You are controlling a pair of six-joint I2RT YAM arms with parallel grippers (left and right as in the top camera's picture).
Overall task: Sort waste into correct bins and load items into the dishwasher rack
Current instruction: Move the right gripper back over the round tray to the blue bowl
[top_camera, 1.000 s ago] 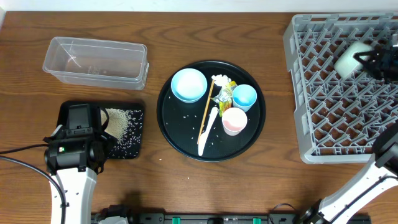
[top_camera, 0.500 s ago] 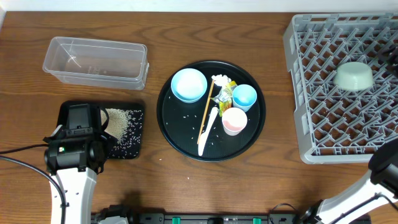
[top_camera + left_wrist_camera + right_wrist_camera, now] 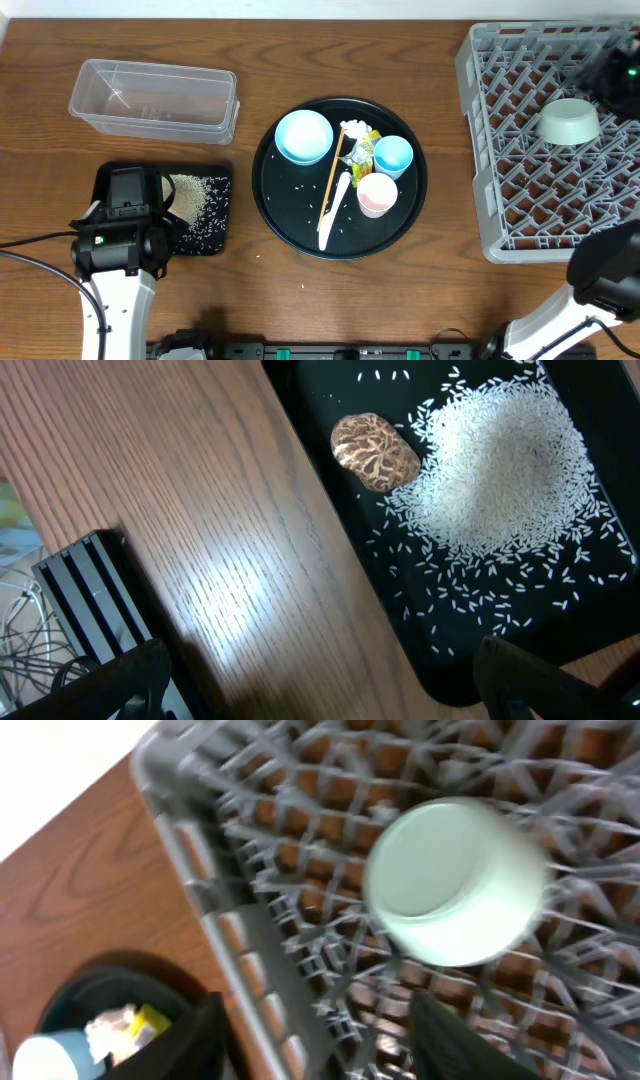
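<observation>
Overhead, mint-white bowl (image 3: 569, 121) seen upturned in grey rack (image 3: 480, 170), right fingers (image 3: 190, 1040) parted, nothing held, left fingers (image 3: 540, 680) spread wide, nothing held.

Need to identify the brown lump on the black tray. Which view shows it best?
Left wrist: the brown lump lies sharp beside the rice in the black tray. Overhead, I cannot make it out; right wrist does not show it.

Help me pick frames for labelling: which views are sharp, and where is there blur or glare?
Overhead: sharp, evenly lit. Left wrist: sharp rice and brown lump, with a glare patch on the table. Right wrist: blurred throughout, mint-white bowl and rack smeared.
</observation>
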